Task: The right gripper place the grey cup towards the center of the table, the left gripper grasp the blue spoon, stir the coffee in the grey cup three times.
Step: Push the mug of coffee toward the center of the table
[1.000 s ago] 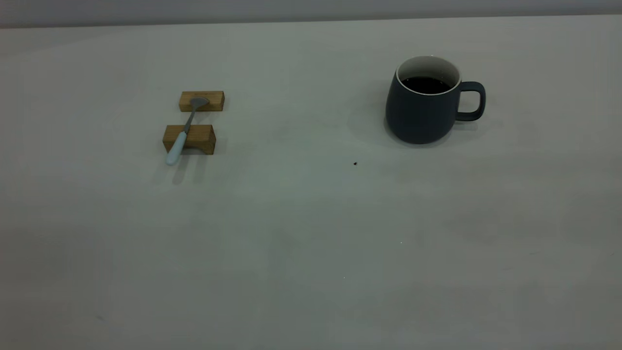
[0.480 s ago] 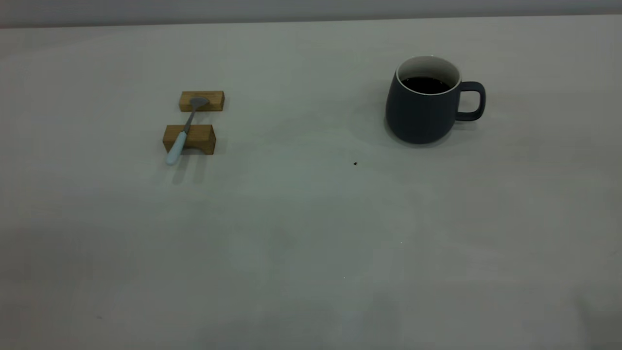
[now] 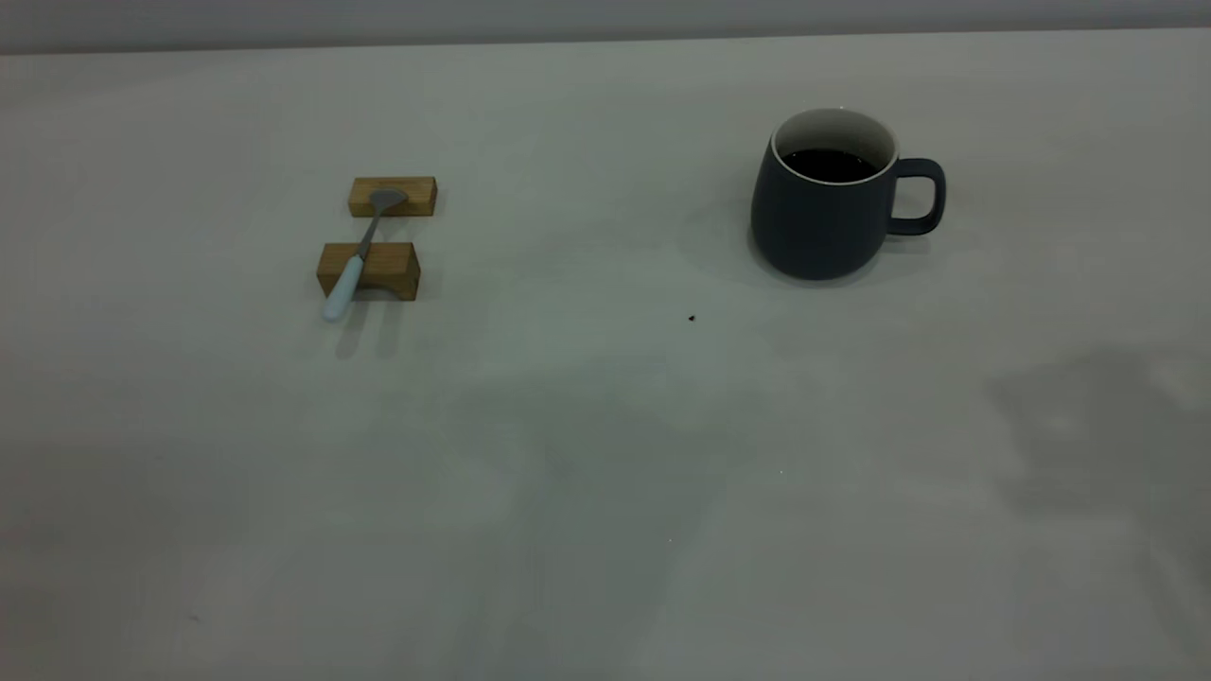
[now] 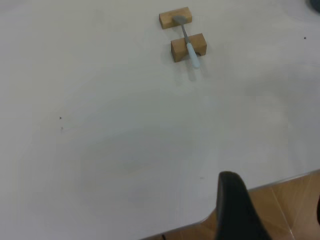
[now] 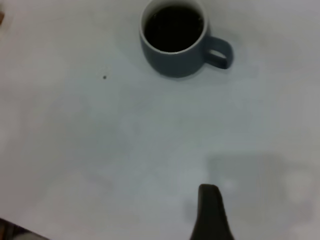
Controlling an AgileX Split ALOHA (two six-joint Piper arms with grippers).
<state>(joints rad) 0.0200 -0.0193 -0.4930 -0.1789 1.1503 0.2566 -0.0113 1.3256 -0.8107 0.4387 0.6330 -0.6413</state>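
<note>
The tabletop [image 3: 587, 492] fills the exterior frame, and neither arm shows in it; only a dim shadow lies at the right edge. As far as can be judged, nothing of the task is done yet.

The grey cup [image 3: 825, 197] stands in the upper right of the frame, handle to the right, with the coffee [image 3: 831, 165] flat and dark inside. It is still to be moved towards the middle.

Two wooden blocks [image 3: 369, 270] sit in the upper left, well apart from the cup. The blue spoon [image 3: 352, 274] lies across them, bowl on the farther block, untouched. Grasping it and the three stirs remain.

Each wrist view shows a single dark finger at its lower edge: the left pincer [image 4: 240, 210] far from the spoon, the right pincer [image 5: 211, 212] far from the cup. Both are open.
</note>
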